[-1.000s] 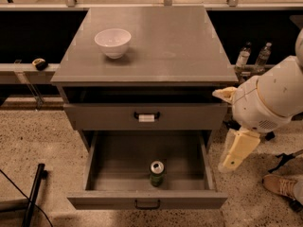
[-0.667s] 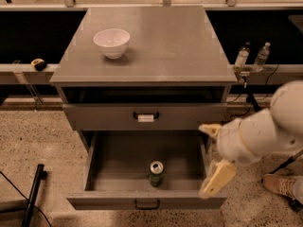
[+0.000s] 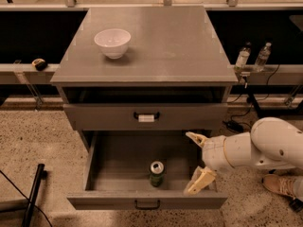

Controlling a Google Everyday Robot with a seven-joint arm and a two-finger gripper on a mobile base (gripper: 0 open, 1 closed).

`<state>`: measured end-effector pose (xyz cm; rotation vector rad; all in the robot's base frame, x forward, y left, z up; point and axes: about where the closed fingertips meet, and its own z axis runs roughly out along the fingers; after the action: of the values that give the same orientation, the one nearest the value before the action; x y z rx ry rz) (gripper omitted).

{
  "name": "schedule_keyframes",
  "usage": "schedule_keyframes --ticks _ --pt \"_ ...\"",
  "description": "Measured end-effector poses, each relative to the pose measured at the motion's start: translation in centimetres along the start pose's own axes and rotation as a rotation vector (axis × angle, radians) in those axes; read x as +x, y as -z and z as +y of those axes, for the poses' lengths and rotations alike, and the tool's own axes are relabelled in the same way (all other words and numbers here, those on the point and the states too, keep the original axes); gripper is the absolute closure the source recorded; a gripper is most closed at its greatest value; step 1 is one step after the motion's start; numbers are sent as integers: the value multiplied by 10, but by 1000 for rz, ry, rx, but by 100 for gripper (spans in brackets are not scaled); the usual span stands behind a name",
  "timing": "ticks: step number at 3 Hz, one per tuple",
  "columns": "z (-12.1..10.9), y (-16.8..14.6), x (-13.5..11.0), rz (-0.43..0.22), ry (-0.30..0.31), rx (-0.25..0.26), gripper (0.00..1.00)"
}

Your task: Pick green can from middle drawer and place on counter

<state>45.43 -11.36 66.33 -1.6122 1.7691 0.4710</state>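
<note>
The green can [image 3: 156, 173] stands upright in the open middle drawer [image 3: 147, 200], near the front wall and a little right of the middle. Its silver top faces up. My gripper [image 3: 196, 162] is open over the drawer's right side, to the right of the can and apart from it. One cream finger [image 3: 196, 138] points up-left and the other [image 3: 200, 181] hangs down by the drawer's front right corner. The counter [image 3: 165, 41] is the grey top of the cabinet above.
A white bowl [image 3: 112, 42] sits on the counter's left part. The drawer above [image 3: 146, 117], with a white tag on its handle, is pulled out slightly. Two clear bottles [image 3: 251, 56] stand on a ledge at the right. A shoe [image 3: 284, 186] is on the floor at lower right.
My arm has swung left and down from beside the cabinet's right side, bringing the gripper over the right part of the open drawer. The can has not moved.
</note>
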Motion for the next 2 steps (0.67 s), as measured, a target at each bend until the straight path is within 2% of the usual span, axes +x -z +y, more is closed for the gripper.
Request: schedule_keyframes --ticks 1,2 --pt "-4 1 -5 -51 -56 56 0" --pt "-15 -21 -15 -152 -53 127 0"
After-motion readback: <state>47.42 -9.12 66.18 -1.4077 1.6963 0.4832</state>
